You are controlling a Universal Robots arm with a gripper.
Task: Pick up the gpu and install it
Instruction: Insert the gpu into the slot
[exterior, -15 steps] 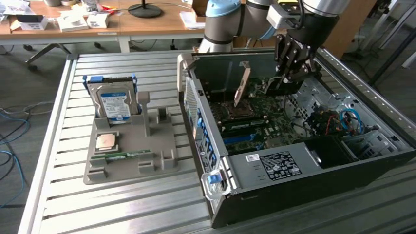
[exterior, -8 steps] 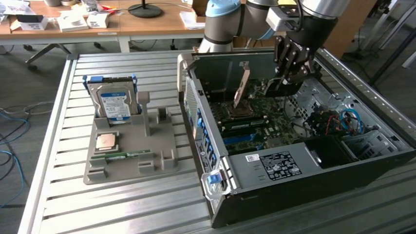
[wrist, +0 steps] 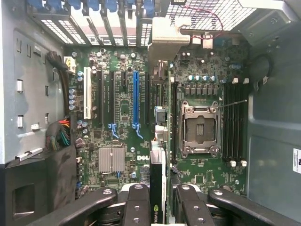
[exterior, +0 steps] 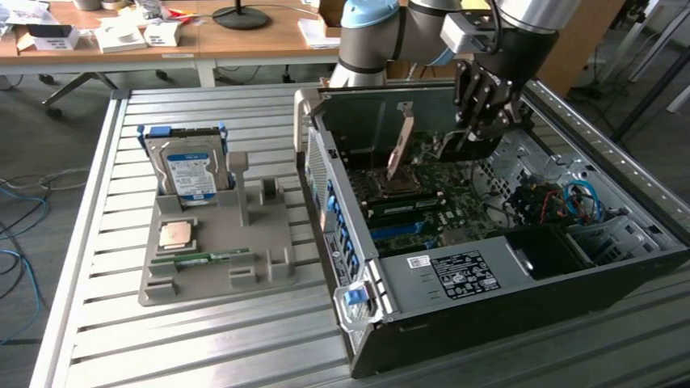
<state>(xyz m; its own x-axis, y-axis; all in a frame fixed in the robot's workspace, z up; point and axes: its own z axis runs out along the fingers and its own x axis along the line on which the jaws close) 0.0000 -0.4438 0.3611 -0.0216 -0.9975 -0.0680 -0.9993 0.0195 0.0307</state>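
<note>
As the gpu (exterior: 401, 144) stood on edge inside the open computer case (exterior: 485, 339), I had the gripper (wrist: 159, 200) clamped across the end away from its grey metal bracket (wrist: 164, 42). One finger (wrist: 136, 207) pressed on each face, which I judged kept the card upright with its contact edge facing the motherboard (wrist: 117, 117).

Through the wrist view it ran edge-on between the one blue expansion slot (wrist: 136, 101) and the one empty processor socket (wrist: 200, 127). The bracket pointed toward the case's rear openings. Whether its lower edge touched the board I could not tell.

The case lay on its side, open face up, toward the tabletop's (exterior: 216, 347) edge at the exterior view's right. Beside it sat one grey parts tray (exterior: 216, 226). It carried one hard drive (exterior: 189, 166) standing upright, one processor chip (exterior: 178, 234) and one memory stick (exterior: 205, 259), each in its own recess.
</note>
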